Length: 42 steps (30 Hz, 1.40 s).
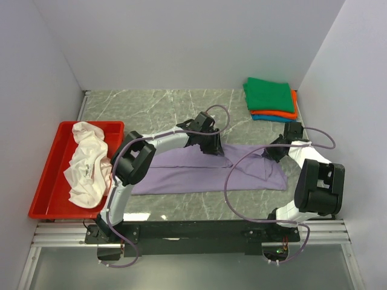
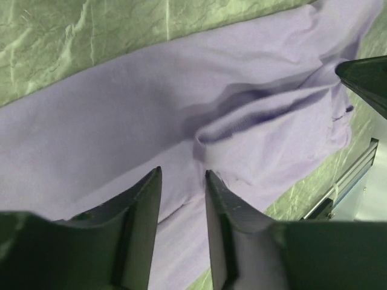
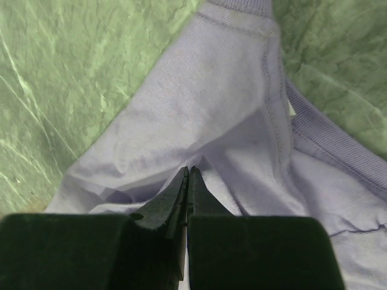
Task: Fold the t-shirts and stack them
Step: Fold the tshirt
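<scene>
The lavender t-shirt lies spread across the middle of the table, partly folded and creased. My left gripper hangs over its far edge near the middle; in the left wrist view the gripper is open, with purple cloth showing between the jaws. My right gripper is at the shirt's right end. In the right wrist view it is shut on a pinched ridge of the lavender cloth near the collar. The white t-shirt lies crumpled in the tray. Green, orange and teal shirts are stacked folded at the back right.
The shallow red tray sits at the left edge of the table. White walls close in the left, back and right sides. The green marbled tabletop shows behind the shirt. A metal rail runs along the near edge.
</scene>
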Motion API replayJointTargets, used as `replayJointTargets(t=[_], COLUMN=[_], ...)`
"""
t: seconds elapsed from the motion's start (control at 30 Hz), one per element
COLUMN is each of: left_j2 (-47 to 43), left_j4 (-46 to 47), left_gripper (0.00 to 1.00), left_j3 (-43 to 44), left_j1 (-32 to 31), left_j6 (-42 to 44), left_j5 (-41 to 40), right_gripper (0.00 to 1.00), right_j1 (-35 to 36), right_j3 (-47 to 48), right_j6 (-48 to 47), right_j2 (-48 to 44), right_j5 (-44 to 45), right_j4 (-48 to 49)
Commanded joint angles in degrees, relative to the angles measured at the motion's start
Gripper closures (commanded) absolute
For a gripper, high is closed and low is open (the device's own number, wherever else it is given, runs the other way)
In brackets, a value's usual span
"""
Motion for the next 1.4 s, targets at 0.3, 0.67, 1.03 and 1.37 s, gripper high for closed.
replayJointTargets(t=[0.3,0.67,1.03,1.37], left_j2=[-8.7,-4.6,0.2,2.7], left_j4=[3.3,2.4,0.3,0.7], left_gripper=[0.57,0.60,0.72,0.78], left_j3=[-4.1,-0.4,5.4,4.3], left_j1=[-0.7,-4.8,-6.5,-7.3], left_j6=[0.9,2.2,3.8,4.3], left_j5=[-0.3,-0.7,-2.5,-5.6], right_gripper=[1.00,1.00,0.70,0.52], right_j1=[-4.1,-6.2,-7.3,-6.1], right_j3=[1.2,-1.6,-0.1,-0.5], right_j6=[-0.9,-1.8,-1.7,-0.8], right_j2=[-3.1,-4.7,-4.9,-12.2], right_j5=[-1.7,-4.0,-4.4,-3.4], right_j4=[1.2,2.6,1.1,-0.1])
